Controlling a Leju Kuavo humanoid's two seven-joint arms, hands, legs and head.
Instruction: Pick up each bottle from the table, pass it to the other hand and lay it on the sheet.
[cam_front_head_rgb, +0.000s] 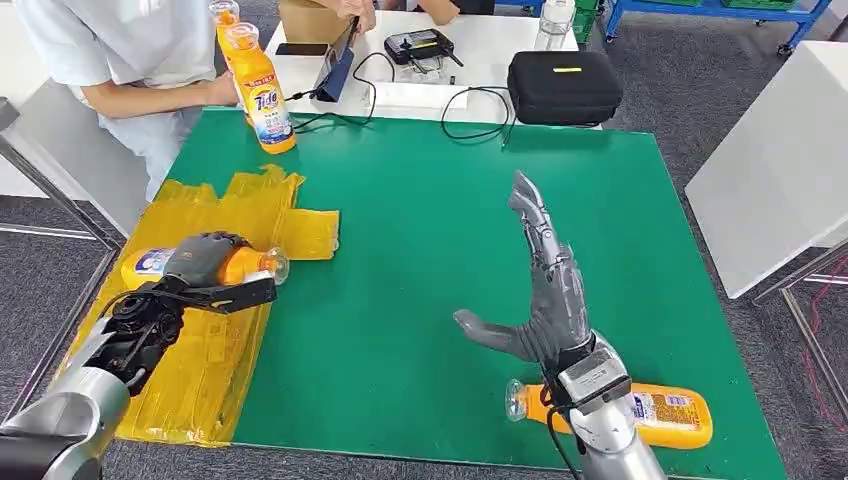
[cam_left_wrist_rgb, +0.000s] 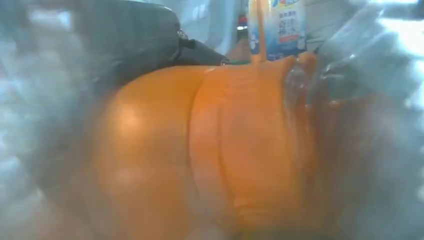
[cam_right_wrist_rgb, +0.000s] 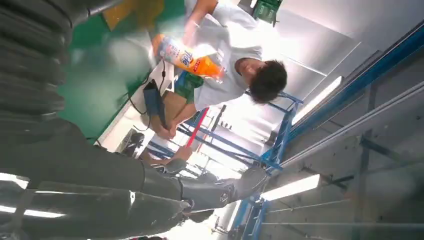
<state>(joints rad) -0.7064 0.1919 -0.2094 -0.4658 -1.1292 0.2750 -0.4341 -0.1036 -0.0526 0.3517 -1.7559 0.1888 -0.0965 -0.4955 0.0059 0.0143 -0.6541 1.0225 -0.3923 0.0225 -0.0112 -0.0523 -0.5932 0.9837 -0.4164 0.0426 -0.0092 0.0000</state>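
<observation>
Nearest us, just behind our right hand (cam_front_head_rgb: 545, 300), which stands upright with fingers spread and holds nothing, a translucent orange plastic detergent bottle with a clear cap (cam_front_head_rgb: 640, 412) lies on the green bench (cam_front_head_rgb: 420, 250), not yet picked up; its label is too small to read. Our left hand (cam_front_head_rgb: 205, 270) is wrapped around a second orange bottle (cam_front_head_rgb: 150, 265), lying over the crinkled yellow plastic sheet (cam_front_head_rgb: 215, 350) but not yet released. Far beyond both hands, a person's hand (cam_front_head_rgb: 222, 90) steadies two upright orange bottles (cam_front_head_rgb: 262, 90), the front one reading "Tide", so we judge most of the task remains.
</observation>
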